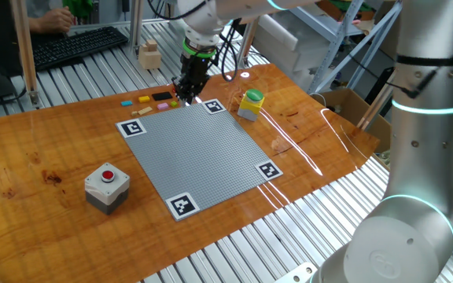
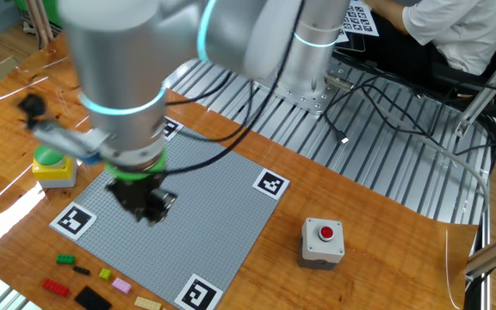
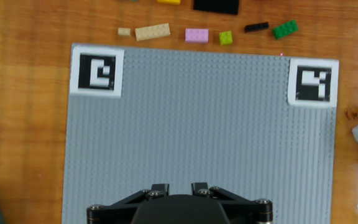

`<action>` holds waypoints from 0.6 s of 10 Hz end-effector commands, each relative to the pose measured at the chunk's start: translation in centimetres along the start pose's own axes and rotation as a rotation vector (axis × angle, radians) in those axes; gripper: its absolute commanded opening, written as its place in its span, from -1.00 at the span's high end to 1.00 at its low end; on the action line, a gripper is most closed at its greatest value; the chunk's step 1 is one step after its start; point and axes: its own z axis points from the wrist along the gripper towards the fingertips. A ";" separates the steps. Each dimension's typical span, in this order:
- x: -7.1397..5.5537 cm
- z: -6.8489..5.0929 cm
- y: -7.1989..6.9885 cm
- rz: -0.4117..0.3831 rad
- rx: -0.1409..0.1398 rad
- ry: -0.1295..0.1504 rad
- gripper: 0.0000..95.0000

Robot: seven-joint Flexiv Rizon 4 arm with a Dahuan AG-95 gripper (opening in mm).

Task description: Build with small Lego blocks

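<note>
The small Lego blocks lie in a loose row on the wood just beyond the far edge of the grey studded plate (image 3: 197,124). In the hand view they include a tan brick (image 3: 152,32), a pink one (image 3: 196,35), a yellow-green one (image 3: 225,38), a thin black one (image 3: 257,27) and a green one (image 3: 285,29). They also show in one fixed view (image 1: 143,99) and the other fixed view (image 2: 56,286). My gripper (image 3: 179,186) hangs above the plate (image 1: 203,149), near that edge (image 1: 185,96). Its fingers stand slightly apart with nothing between them.
A grey box with a red button (image 1: 106,185) stands beside the plate. A yellow-and-green capped grey box (image 1: 250,104) stands near the plate's far corner. A pale wooden block (image 1: 149,55) and a keyboard (image 1: 77,43) lie beyond the table, where a person sits.
</note>
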 end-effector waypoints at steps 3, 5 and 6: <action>-2.6 0.8 -0.8 -0.007 0.006 -0.006 0.60; -3.1 1.9 -0.7 0.002 0.018 -0.025 0.60; -3.1 2.2 -0.7 0.015 0.017 -0.022 0.60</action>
